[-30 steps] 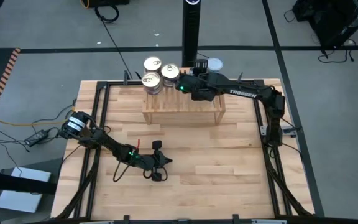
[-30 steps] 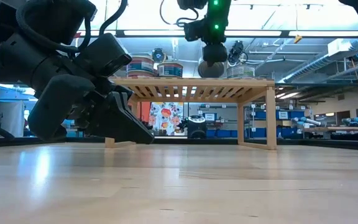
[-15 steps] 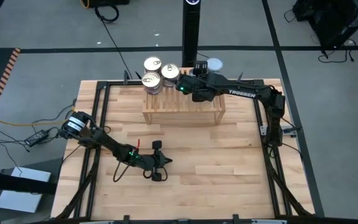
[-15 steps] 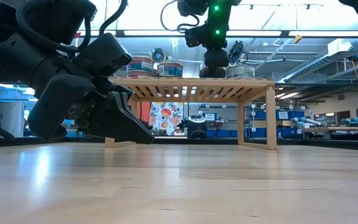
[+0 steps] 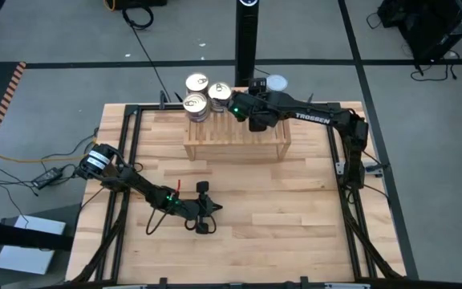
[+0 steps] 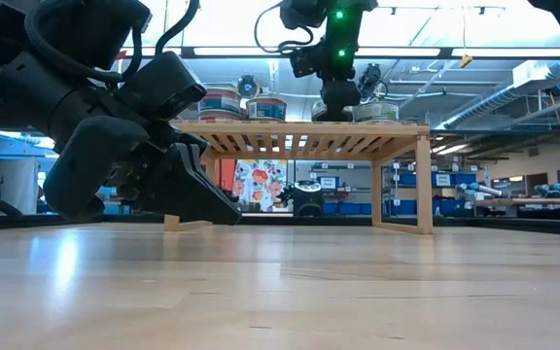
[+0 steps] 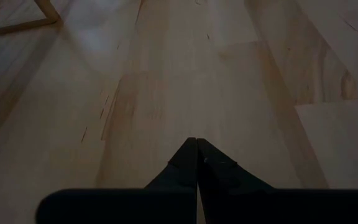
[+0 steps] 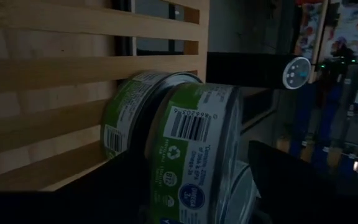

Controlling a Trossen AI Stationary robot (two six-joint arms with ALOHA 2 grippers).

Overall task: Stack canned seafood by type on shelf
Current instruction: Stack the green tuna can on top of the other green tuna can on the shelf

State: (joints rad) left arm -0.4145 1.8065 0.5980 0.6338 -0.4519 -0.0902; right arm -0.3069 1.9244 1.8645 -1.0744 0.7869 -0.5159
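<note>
So the right gripper (image 5: 237, 103) is up at the back of the table, around 12 o'clock, parked over the wooden shelf (image 5: 239, 138). In its wrist cam there's a stack of green-label tins (image 8: 191, 155) right between its fingers (image 8: 291, 180), standing on the slats. The fingers look spread w/ gaps on both sides, so jaws apart, not clamped on anything afaict.

Other tins (image 5: 201, 94) w/ gold pull-tab lids are bunched on the shelf's left end, roughly 11 o'clock of the table, a few stacked. One pale-lidded tin (image 5: 277, 83) peeks out behind the arm toward 1 o'clock; can't tell if it's on the shelf or not. From table level you can see the tins lined up on top of the shelf (image 6: 299, 126).

Left gripper (image 5: 204, 208) is just lying low near the middle of the table (image 5: 295, 209), about 7 o'clock, jaws pressed together, holding nothing.

What could go wrong imo: the fingers are hugging that stack pretty close. If the arm pulls out crooked, a finger clips the top tin, which slides or topples off. The gold-lid stacks sit just beside it too, so a sideways swing knocks those over, maybe off the back edge.
</note>
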